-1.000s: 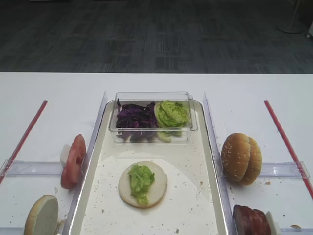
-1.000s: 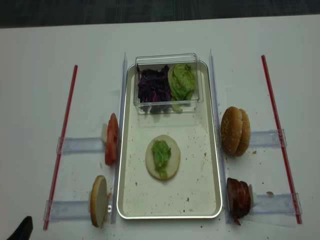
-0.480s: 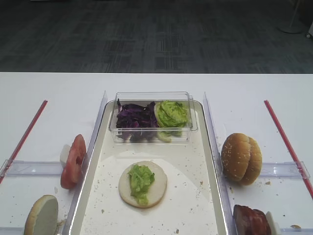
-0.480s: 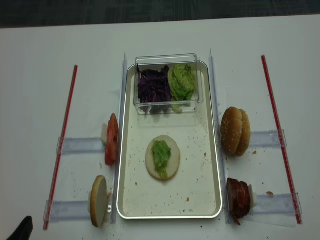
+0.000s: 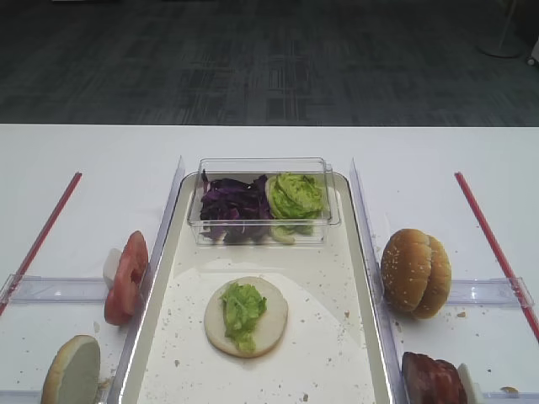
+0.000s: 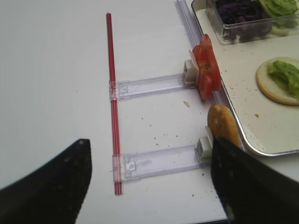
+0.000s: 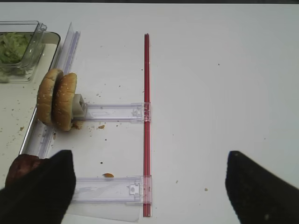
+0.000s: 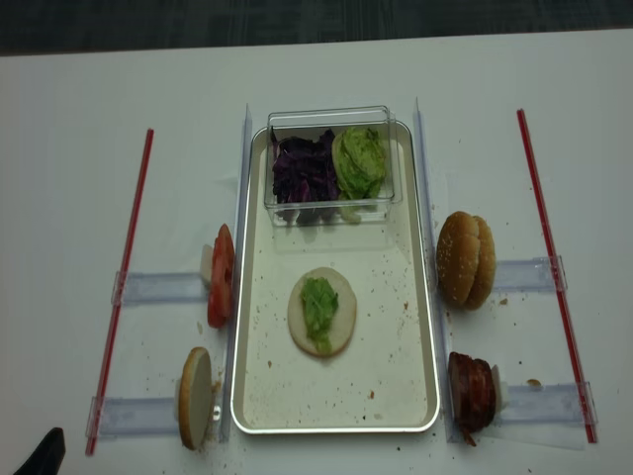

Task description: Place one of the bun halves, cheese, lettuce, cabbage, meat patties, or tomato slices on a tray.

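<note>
A pale flat bun half [image 5: 268, 324] lies on the tray [image 8: 336, 428] with a lettuce [image 5: 242, 307] piece on top. Purple cabbage [image 5: 234, 202] fills the left of a clear tub. Tomato slices [image 6: 205, 70] and another bun half [image 6: 220, 125] stand on edge left of the tray. Sesame bun halves [image 7: 57, 100] and meat patties [image 8: 471, 393] stand to its right. No cheese is in view. My left gripper [image 6: 149, 182] hangs open over the table left of the tray. Over the right side, my right gripper [image 7: 149, 186] is also open. Neither holds anything.
The clear tub [image 5: 263, 165] sits at the tray's far end, with a bigger green clump [image 5: 295, 195] in its right side. Red strips [image 8: 127, 267] [image 8: 549, 257] and clear plastic rails [image 7: 117, 112] [image 6: 149, 85] lie on the white table beside the tray. Crumbs speckle the tray floor.
</note>
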